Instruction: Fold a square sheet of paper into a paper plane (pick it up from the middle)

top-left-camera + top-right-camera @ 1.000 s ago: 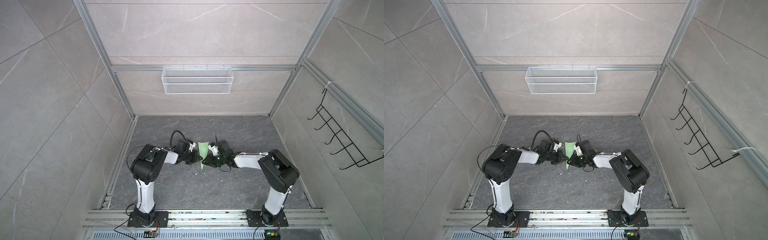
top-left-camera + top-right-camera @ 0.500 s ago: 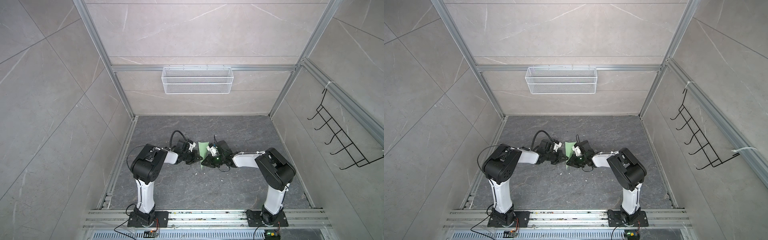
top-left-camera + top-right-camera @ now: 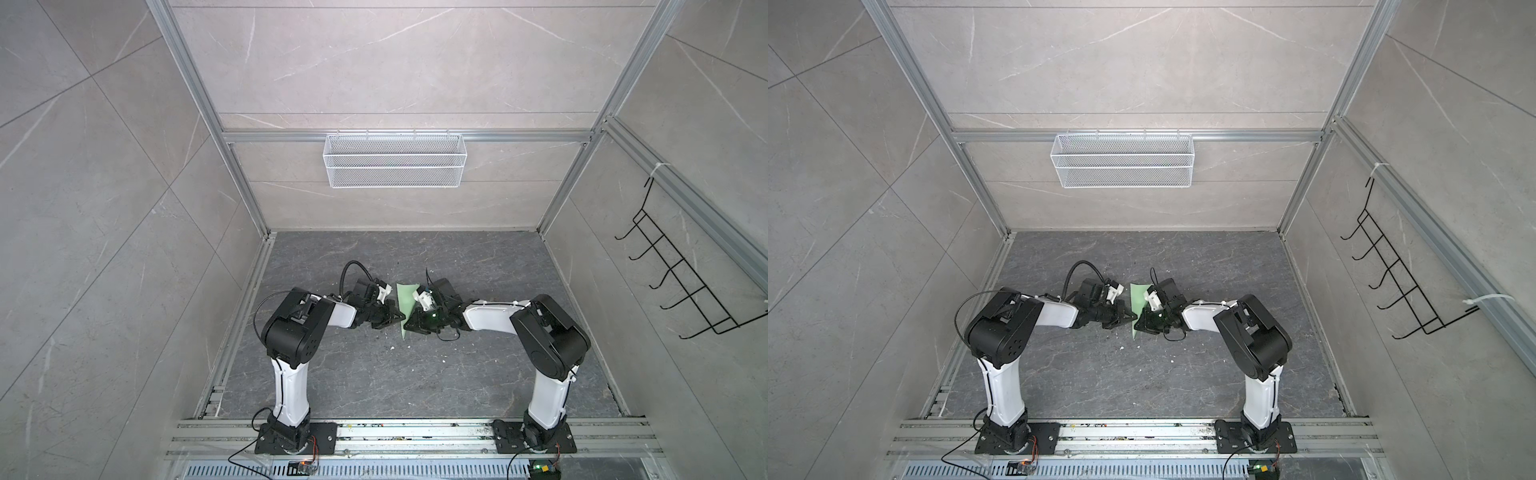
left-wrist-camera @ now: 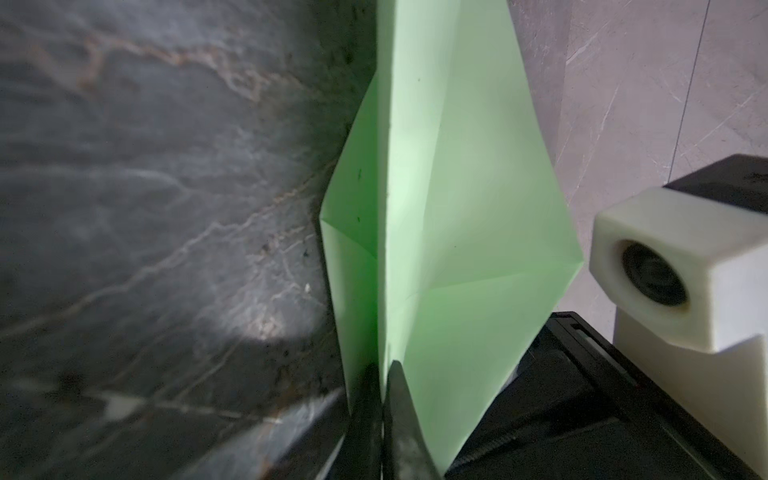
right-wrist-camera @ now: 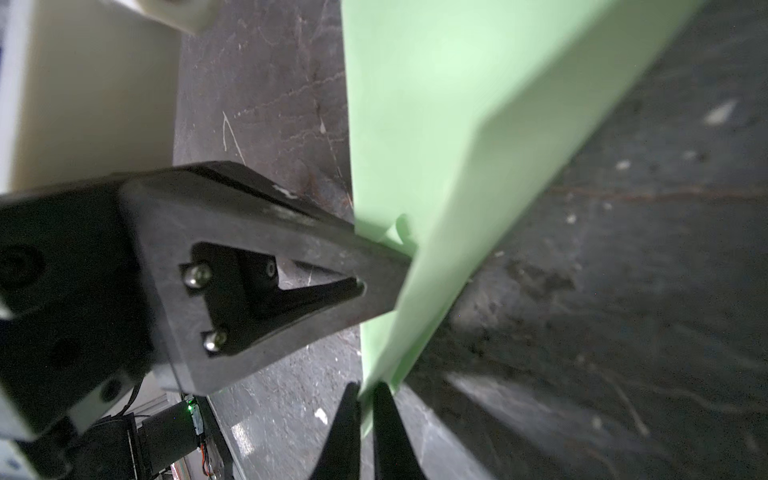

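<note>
The square sheet of paper is folded into a slim pale green paper plane [image 3: 405,298] [image 3: 1137,298]. It stands on edge between the two grippers at the middle of the dark table. My left gripper [image 3: 400,318] [image 4: 384,366] is shut on the centre fold from the left. In the left wrist view the plane [image 4: 436,208] rises away from its fingers. My right gripper [image 3: 409,327] [image 5: 365,388] comes in from the right, and its fingers pinch the plane [image 5: 436,104] at its narrow lower end. The left gripper's finger [image 5: 291,270] touches the paper just beside it.
A white wire basket [image 3: 394,166] hangs on the back wall and a black hook rack [image 3: 681,286] on the right wall. Small white crumbs [image 3: 409,343] lie on the table near the plane. Aluminium rails [image 3: 395,432] run along the front edge.
The right gripper's jaws have closed onto the lower end of the paper, and the right arm has shifted slightly left. The left gripper has kept its hold.
</note>
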